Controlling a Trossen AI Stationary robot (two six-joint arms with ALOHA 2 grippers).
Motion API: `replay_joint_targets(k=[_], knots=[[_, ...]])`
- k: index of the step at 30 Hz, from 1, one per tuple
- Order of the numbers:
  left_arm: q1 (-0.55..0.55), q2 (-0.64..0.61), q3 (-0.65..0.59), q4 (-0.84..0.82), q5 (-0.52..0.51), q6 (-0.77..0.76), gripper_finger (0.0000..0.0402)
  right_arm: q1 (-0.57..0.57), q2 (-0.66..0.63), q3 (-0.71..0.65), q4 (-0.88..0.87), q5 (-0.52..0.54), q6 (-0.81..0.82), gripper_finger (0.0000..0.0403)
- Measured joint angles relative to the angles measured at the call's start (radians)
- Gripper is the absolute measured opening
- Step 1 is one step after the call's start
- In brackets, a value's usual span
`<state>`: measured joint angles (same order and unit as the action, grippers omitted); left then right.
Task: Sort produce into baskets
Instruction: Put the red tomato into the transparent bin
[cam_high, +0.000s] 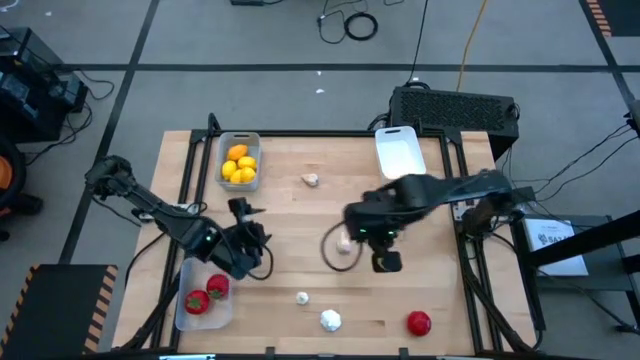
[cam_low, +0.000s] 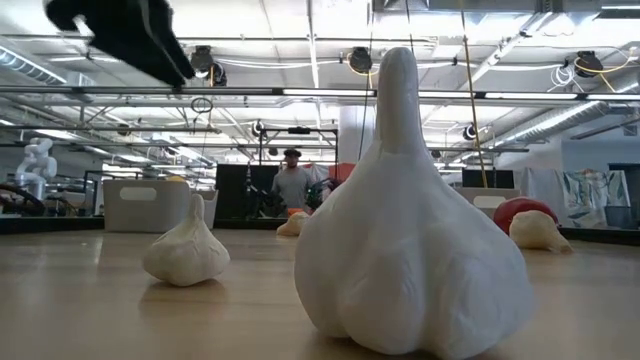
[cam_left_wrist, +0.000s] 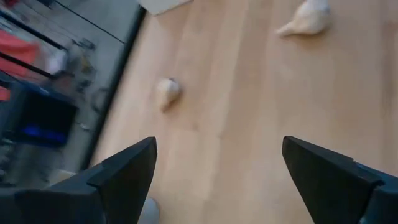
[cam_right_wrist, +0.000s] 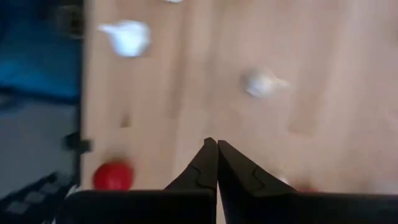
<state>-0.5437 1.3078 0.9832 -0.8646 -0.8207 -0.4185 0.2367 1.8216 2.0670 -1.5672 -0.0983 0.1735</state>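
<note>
the wooden tabletop (cam_high: 300, 230) carries three baskets: the grey basket (cam_high: 239, 161) at the far left holds the yellow lemons (cam_high: 240, 165), the clear basket (cam_high: 203, 294) at the near left holds two red pieces (cam_high: 207, 294), and the white basket (cam_high: 400, 152) at the far right looks empty. the left tool (cam_high: 250, 210) hovers near the clear basket with its fingers (cam_left_wrist: 124, 177) spread wide and nothing between them; the right tool (cam_high: 385, 262) hangs over mid-table, pressed together and empty. loose garlic bulbs lie well apart — a large one (cam_high: 330, 320) at the near edge, a small one (cam_high: 302, 297) just behind it, one (cam_high: 311, 180) far back, one (cam_high: 345, 243) partly under the right arm — and a red piece (cam_high: 418, 322) sits near right. the likely trouble: the bulbs are rounded with tapered stems, so an off-centre pinch could squirt one away or roll it off the near edge, and the right arm may nudge the bulb beneath it.
</note>
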Motion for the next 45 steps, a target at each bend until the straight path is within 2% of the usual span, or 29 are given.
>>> replay_joint_targets(k=[3,5,8,11,16,20,25,29,37,41,45], knots=[[0.047,-0.041,-0.09,0.075,-0.005,0.085,0.0352,0.044,-0.116,-0.132,-0.001,0.15,0.2,0.0],[0.073,-0.089,-0.166,0.103,0.0,0.11,0.0352,0.072,-0.198,-0.235,-0.001,0.183,0.362,0.0],[0.08,-0.202,-0.254,0.203,-0.007,0.132,0.0352,0.121,-0.319,-0.401,0.002,0.153,0.657,0.0],[0.08,-0.332,-0.301,0.407,0.008,0.263,0.0352,0.18,-0.407,-0.551,0.059,0.091,0.887,0.0007],[0.088,-0.467,-0.33,0.807,0.199,0.593,0.0352,0.252,-0.459,-0.739,0.217,-0.042,1.137,0.0036],[0.087,-0.508,-0.331,0.924,0.244,0.725,0.0352,0.293,-0.434,-0.82,0.349,-0.084,1.226,0.0072],[0.119,-0.496,-0.332,0.92,0.237,0.773,0.0352,0.334,-0.375,-0.848,0.511,-0.218,1.314,0.013],[0.147,-0.474,-0.334,0.96,0.253,0.821,0.0352,0.372,-0.333,-0.848,0.591,-0.249,1.448,0.0176],[0.188,-0.462,-0.333,1.042,0.475,0.92,0.0352,0.421,-0.284,-0.848,0.578,-0.246,1.599,0.0265],[0.211,-0.462,-0.333,1.041,0.502,0.924,0.0352,0.421,-0.253,-0.848,0.579,-0.251,1.625,0.0306],[0.235,-0.462,-0.333,1.04,0.505,0.924,0.0352,0.422,-0.206,-0.848,0.6,-0.35,1.574,0.0336]])
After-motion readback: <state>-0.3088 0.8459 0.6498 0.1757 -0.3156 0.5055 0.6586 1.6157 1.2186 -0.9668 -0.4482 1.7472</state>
